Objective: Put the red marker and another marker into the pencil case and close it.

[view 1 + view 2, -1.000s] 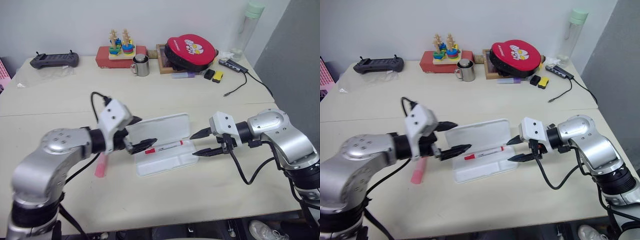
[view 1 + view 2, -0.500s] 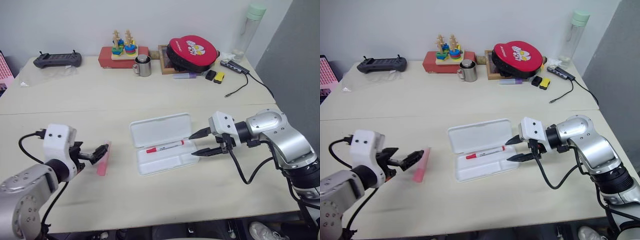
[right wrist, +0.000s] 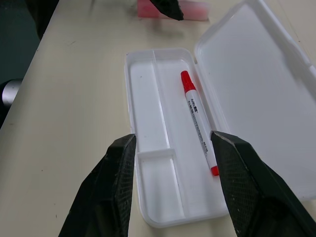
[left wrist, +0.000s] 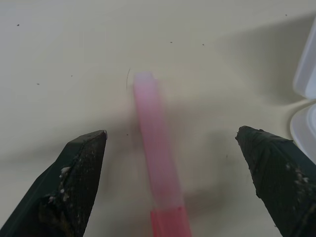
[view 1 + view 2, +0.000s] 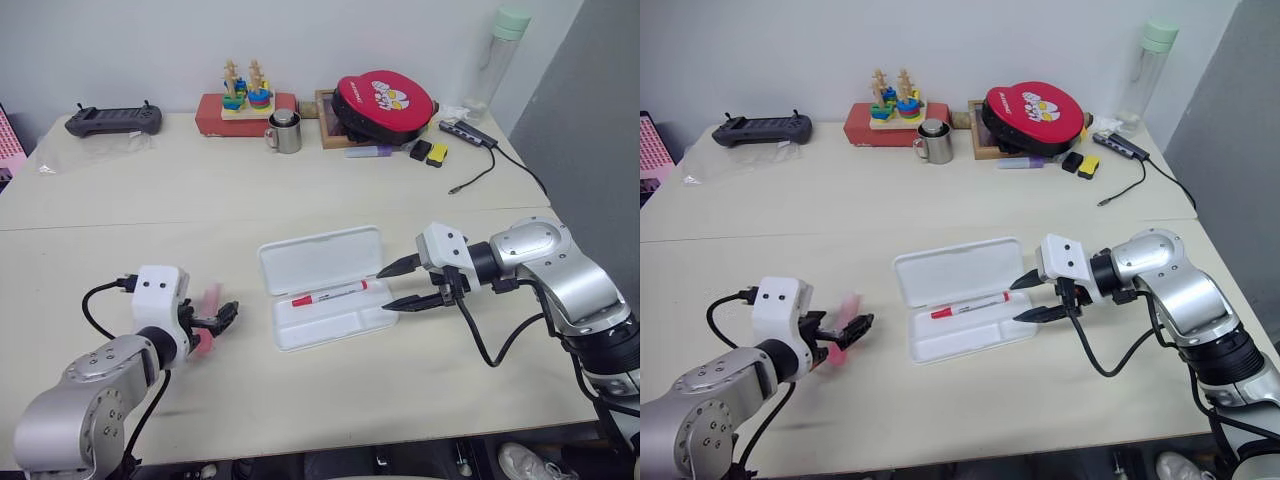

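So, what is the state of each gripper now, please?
Left gripper: open, fingers either side of the pink highlighter, not holding it.
Right gripper: open, empty, beside the open case.

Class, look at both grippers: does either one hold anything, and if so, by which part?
Nothing is held. The left gripper stands open astride the pink highlighter on the table; the right gripper is open beside the pencil case.
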`<state>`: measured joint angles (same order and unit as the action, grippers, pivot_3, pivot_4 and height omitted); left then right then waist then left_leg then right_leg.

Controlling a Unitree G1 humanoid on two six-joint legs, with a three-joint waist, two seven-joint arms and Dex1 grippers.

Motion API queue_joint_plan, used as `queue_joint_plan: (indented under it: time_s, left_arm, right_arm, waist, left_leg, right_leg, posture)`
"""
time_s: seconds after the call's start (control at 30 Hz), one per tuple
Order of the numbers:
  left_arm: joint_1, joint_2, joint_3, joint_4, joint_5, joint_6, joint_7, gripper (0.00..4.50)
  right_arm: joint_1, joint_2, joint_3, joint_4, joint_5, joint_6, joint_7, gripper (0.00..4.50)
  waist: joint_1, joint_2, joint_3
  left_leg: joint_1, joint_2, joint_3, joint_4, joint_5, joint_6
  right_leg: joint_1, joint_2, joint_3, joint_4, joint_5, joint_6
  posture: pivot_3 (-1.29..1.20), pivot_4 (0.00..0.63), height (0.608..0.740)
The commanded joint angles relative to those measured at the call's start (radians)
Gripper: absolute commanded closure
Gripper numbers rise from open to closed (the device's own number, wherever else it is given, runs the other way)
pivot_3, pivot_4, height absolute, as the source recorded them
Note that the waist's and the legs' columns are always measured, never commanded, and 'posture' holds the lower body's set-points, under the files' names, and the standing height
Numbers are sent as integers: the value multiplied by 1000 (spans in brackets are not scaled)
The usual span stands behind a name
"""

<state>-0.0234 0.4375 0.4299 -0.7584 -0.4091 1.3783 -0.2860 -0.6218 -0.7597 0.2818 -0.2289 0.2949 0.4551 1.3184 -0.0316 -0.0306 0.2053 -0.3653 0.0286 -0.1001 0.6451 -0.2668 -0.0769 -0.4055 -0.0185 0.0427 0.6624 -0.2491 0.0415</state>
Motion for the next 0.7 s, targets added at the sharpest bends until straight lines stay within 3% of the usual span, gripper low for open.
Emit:
queue_joint_plan:
  time_s: [0.03, 0.53, 0.7]
  left_arm:
    - [-21, 1, -12, -14, -4, -28, 5, 4]
    - [-37, -41, -81, -19, -22, -30, 29, 4]
    - [-33, -37, -52, -34, -26, -29, 34, 4]
  right_arm:
    - [-6, -10, -10, -21, 0, -15, 7, 2023]
    - [-5, -13, -7, -28, -3, -10, 3, 2023]
    - [-2, -16, -8, -32, -3, -8, 3, 2023]
  waist:
    - [0, 0, 0]
    - [0, 0, 0]
    - [0, 0, 0]
  left_leg:
    - [0, 0, 0, 0, 0, 0]
    - [0, 0, 0, 0, 0, 0]
    - [0, 0, 0, 0, 0, 0]
  right_leg:
    - [0, 0, 0, 0, 0, 0]
    - [0, 0, 0, 0, 0, 0]
    - [0, 0, 0, 0, 0, 0]
  posture:
    - [0, 150, 740]
    - [0, 150, 740]
    - [0, 150, 740]
